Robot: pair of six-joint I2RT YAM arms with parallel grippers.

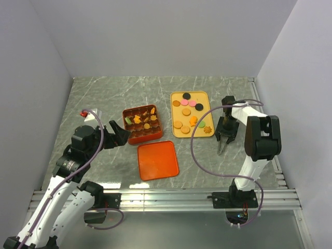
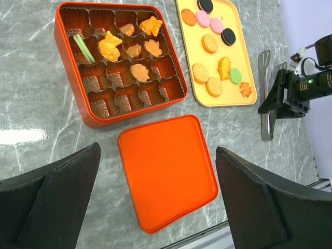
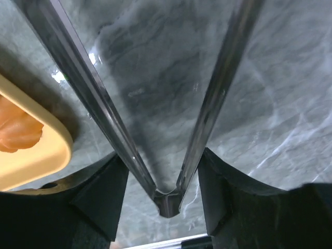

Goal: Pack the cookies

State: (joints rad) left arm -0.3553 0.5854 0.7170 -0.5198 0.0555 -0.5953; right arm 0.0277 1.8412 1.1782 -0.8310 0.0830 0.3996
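Currently the cookies (image 2: pixel 210 43) are split between the box (image 2: pixel 70 104) and the tray (image 1: pixel 203 99).

Several tan cookies are seated in the upper cells of the box. One green cookie (image 2: pixel 80 49) is stood on edge, its long axis running diagonally across its cell. On the tray the rest are laid flat, and the fish-shaped cookie (image 2: pixel 224 67) is turned lengthwise along the tray's long side. The lid (image 2: pixel 166 171) is laid on the table (image 2: pixel 31 104), just beside the box's near corner. The left gripper (image 2: pixel 158 150) is held above the table just left of the box with its jaws spread wide and nothing between them. The tongs (image 3: pixel 218 78) are bracketed by the right gripper (image 3: pixel 163 155) near their hinge and appear to be grasped, though finger pressure cannot be judged. Their two arms are splayed apart, tips pointed toward the back of the table beside the tray.
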